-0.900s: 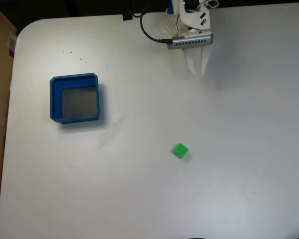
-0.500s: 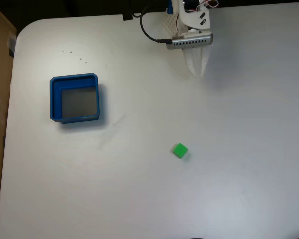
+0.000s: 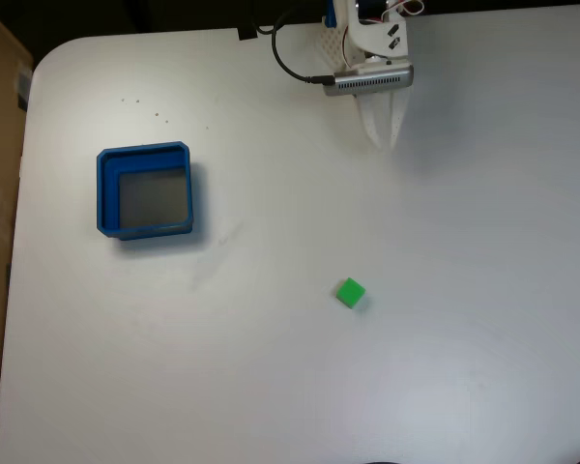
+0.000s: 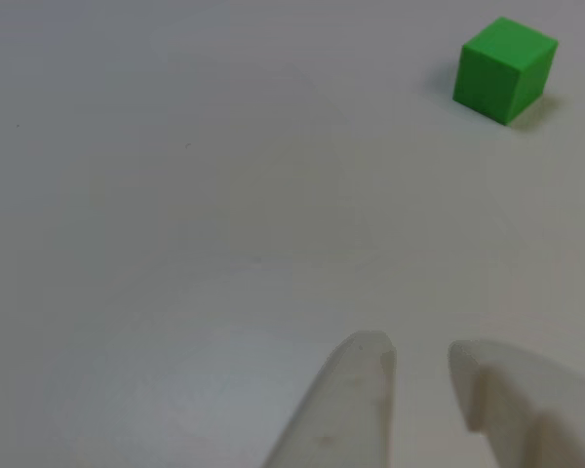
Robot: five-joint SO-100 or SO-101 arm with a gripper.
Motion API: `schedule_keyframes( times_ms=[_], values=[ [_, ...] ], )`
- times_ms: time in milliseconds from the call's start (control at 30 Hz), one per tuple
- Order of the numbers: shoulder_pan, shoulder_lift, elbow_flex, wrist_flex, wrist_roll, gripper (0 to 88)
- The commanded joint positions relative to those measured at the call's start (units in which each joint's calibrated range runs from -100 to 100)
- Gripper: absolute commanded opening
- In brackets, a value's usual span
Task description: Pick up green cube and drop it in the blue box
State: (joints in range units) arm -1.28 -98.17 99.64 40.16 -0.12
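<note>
We see the pincer (image 3: pixel 384 143) hanging near the far edge of the white desk (image 3: pixel 483 251) in the fixed view, its 2 pale fingers pointing down toward the middle. In the other view the fingertips (image 4: pixel 366 366) stand slightly parted with a narrow gap between them and nothing held, so we read the pincer (image 4: pixel 417 356) as a little open and empty.

The green cube (image 3: pixel 350 292) sits alone on the bare desk, well apart from the pincer and further toward the near edge in the fixed view. In the other view the green cube (image 4: pixel 503 66) rests flat, turned so that 1 corner faces the camera. The blue box (image 3: pixel 146 190) lies far off to the left in the fixed view, floor bare.

We judge the cube to be light and stiff, with plain smooth faces that could slip under a weak pinch. The safest hold looks to be across 2 opposite flat sides, so the wrist would likely need turning to meet them squarely, and the gap would need widening first. No pick-up has begun.
</note>
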Motion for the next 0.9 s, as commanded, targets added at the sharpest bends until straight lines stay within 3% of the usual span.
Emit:
schedule_keyframes(
  times_ms=[0,367,667,867],
  values=[
    [-0.2,-0.8,0.2,-0.6,0.0,1.8],
    [0.9,0.9,-0.3,-0.7,0.3,1.8],
    [9.7,1.0,-1.5,-1.3,0.3,1.8],
    [10.3,5.0,-2.4,-1.4,0.3,1.8]
  ],
)
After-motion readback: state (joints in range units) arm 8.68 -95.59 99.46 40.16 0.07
